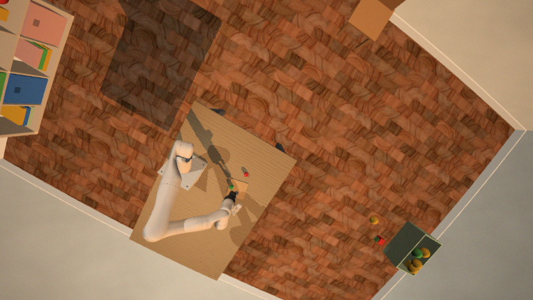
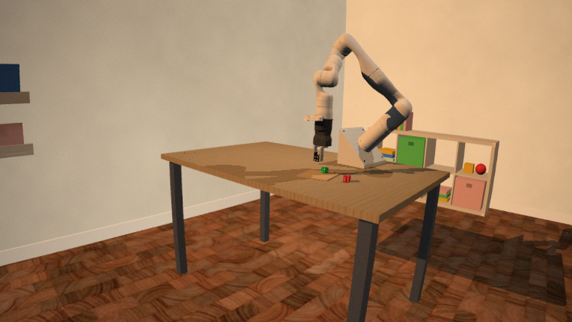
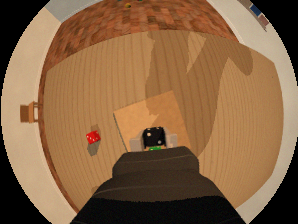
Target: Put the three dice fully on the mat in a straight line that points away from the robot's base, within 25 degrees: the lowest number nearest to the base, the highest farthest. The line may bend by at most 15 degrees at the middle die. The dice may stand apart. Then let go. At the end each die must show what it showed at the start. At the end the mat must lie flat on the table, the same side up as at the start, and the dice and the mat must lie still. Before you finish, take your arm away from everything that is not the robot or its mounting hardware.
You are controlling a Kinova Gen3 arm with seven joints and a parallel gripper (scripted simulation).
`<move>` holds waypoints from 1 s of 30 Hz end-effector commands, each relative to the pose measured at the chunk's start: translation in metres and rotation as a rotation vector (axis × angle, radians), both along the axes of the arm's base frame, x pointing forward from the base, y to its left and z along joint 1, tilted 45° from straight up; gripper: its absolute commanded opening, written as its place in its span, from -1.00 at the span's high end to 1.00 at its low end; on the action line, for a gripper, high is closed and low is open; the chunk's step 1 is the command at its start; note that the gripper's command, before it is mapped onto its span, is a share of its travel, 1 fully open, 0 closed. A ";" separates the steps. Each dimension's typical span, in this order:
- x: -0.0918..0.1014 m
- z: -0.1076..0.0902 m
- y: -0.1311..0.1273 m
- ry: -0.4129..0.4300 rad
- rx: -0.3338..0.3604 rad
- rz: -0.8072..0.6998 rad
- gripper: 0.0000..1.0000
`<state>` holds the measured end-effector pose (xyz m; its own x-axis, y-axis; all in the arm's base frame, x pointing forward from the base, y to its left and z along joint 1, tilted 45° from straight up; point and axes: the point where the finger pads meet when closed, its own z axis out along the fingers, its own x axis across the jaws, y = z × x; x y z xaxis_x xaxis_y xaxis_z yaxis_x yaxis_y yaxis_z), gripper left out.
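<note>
While the gripper (image 2: 317,156) hangs above the table (image 2: 372,200), it's clamped on a black die (image 2: 316,157) with white pips, held up off the wood. Seen from the exterior view, the green die (image 2: 324,170) sits on the mat (image 2: 316,174) at about 5 o'clock from the gripper, pretty near it. The red die (image 2: 346,178) is further out the same way, just off the mat's edge on bare table. Over on the right, the shelf unit (image 2: 494,176) holds a green bin (image 2: 411,150), a pink bin (image 2: 467,192), a yellow block (image 2: 469,167) and a red ball (image 2: 481,168).
</note>
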<state>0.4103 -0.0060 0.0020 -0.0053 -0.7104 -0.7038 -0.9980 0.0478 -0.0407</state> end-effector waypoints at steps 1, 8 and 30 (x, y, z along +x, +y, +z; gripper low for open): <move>-0.002 -0.008 0.014 0.004 0.007 0.014 0.02; 0.000 -0.028 0.034 0.004 0.007 0.014 0.02; 0.000 -0.035 0.041 0.004 0.007 0.014 0.02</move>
